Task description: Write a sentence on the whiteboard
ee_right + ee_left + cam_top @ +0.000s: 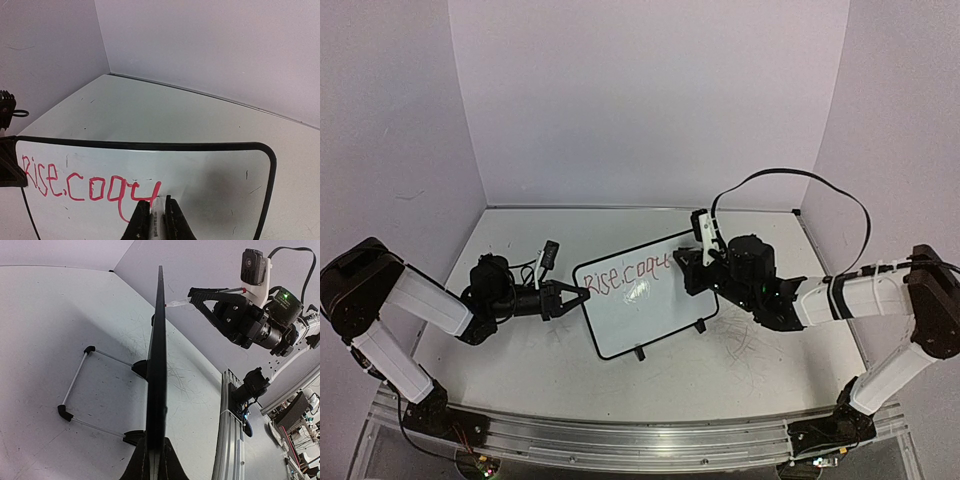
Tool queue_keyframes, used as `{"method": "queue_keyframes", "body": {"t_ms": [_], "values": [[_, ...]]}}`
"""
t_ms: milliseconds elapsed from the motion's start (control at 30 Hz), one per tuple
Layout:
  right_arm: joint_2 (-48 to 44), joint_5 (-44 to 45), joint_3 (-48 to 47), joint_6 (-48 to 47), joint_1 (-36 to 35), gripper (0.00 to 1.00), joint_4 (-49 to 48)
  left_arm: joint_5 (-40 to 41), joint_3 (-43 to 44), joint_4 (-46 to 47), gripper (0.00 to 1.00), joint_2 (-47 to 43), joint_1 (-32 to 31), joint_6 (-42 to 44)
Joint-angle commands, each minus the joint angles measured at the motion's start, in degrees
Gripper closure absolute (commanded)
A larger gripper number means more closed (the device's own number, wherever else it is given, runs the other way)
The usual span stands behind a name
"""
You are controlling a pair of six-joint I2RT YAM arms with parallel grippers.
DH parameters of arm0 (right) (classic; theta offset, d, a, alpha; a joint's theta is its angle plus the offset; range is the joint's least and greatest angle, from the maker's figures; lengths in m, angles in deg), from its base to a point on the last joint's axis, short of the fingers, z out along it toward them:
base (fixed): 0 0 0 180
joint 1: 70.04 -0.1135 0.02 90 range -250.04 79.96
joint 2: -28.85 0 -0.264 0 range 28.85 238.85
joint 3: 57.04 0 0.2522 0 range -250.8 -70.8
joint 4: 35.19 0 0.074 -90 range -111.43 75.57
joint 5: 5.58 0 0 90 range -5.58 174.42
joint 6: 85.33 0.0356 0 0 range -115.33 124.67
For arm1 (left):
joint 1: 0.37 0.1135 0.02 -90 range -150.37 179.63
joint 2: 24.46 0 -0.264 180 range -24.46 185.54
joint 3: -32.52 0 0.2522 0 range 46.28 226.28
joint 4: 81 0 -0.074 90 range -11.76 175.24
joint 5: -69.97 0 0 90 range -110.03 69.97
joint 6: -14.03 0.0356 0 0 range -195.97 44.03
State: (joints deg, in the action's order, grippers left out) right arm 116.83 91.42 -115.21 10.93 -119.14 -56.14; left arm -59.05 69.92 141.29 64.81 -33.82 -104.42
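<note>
Standing lengthwise across the table, whiteboard — left tool clamps its end, right tool clamps marker.

- Left arm reaches from lower left toward centre, left gripper clamped on the whiteboard edge.
- Right arm stretches in from lower right, right gripper pinching a marker.

Scuffed white tabletop; on it, the black-framed whiteboard on two little black feet.
</note>
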Motion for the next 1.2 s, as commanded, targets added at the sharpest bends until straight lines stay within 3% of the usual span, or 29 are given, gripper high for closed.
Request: {"method": "queue_keyframes", "body": {"t_ms": [0,367,800,1167], "values": [[0.9,2.7,-2.4,0.1,0.2,1.0,-2.7,-0.2,0.6,-2.5,1.0,0.5,0.0,0.9],[0.1,6.9,-1.5,1.3,1.2,1.0,-1.8,-0.3,0.7,-2.7,1.0,0.5,0.0,1.0],[2.3,2.7,-4.4,1.1,1.3,1.0,-2.2,-0.5,1.0,-2.7,1.0,0.8,-0.1,1.1],[1.6,0.5,-0.1,4.3,1.2,1.0,-1.6,-0.4,1.1,-2.7,1.0,1.0,0.0,1.2]]}}
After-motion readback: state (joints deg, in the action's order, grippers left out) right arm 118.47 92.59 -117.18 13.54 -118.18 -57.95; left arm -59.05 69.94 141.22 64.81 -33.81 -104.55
